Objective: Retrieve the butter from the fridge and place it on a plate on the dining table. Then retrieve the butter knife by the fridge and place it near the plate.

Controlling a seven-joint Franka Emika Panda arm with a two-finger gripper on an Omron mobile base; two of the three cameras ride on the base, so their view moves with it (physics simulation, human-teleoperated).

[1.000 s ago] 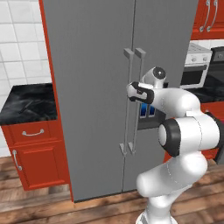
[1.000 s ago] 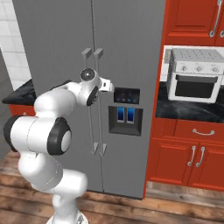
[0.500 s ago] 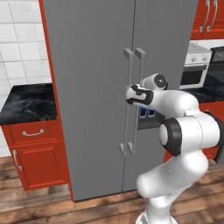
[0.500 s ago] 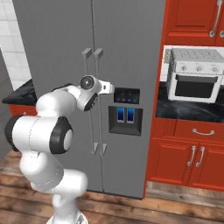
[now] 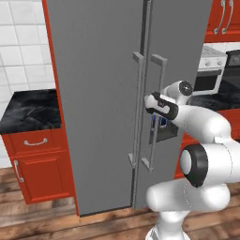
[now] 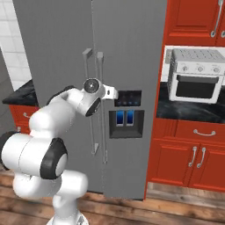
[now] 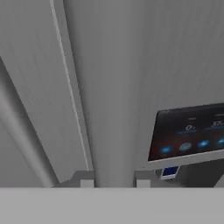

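Note:
The fridge [image 5: 103, 93] [image 6: 132, 52] [image 7: 183, 52] is a tall grey double-door unit with the left door shut and the right door slightly ajar. My gripper [image 5: 152, 100] [image 6: 103, 92] [image 7: 113, 179] is at mid height on the right door's long vertical handle [image 5: 157, 108] [image 6: 100, 132] [image 7: 113, 87]. In the hand view the bar runs up between my two fingertips [image 7: 87, 179], which press its sides, so the gripper is shut on it. The butter is hidden behind the doors. The plate, the dining table and the butter knife are out of view.
A red cabinet with a black marble top [image 5: 28, 110] stands left of the fridge. To the right, a toaster oven [image 6: 195, 74] sits on a counter above red drawers. A dispenser panel [image 6: 127, 116] is set in the right door. The left door's handle [image 5: 138, 108] runs close beside the held one.
The fingers have closed from wide open onto the right door handle. The hand has moved slightly back from the fridge, pulling the door. The left door is still shut, but the right door has just begun to open.

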